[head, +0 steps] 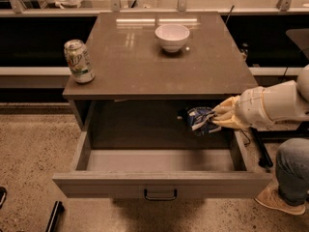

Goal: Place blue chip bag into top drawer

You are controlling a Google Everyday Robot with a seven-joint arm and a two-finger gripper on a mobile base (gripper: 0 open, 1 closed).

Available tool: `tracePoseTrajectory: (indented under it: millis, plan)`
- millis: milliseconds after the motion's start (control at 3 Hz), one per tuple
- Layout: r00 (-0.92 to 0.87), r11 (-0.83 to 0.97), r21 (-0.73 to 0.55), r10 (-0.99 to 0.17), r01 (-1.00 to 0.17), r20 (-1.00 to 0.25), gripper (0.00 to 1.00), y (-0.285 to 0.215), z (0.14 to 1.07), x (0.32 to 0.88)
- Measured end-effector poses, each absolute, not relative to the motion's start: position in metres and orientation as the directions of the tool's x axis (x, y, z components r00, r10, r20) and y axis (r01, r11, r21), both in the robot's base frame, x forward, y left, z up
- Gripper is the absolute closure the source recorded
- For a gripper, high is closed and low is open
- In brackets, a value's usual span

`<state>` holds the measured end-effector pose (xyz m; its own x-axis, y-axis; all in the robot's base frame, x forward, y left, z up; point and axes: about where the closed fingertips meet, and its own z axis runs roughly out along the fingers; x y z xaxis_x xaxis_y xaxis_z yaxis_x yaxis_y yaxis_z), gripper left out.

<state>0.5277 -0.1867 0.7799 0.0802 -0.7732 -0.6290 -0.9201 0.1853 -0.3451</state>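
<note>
The top drawer point(159, 183) is pulled wide open under the table, its dark handle at the centre of the front panel. The blue chip bag point(199, 119), crumpled dark blue with white patches, hangs over the drawer's back right part, just under the tabletop edge. My gripper point(216, 118) reaches in from the right on a white arm and is shut on the bag's right side, holding it above the drawer floor.
A white bowl point(172, 36) stands at the back middle of the brown tabletop point(145, 66). A green-and-silver soda can point(79, 61) stands at its left front corner. A person's leg and shoe point(285, 185) are at the lower right.
</note>
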Motion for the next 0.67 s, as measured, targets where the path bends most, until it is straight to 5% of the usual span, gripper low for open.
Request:
tracePoseTrajectory:
  millis: [667]
  plan:
    - [0.047,0.228,-0.362,-0.788,-0.904,-0.614,0.51,-0.1869,0.772,0.5412]
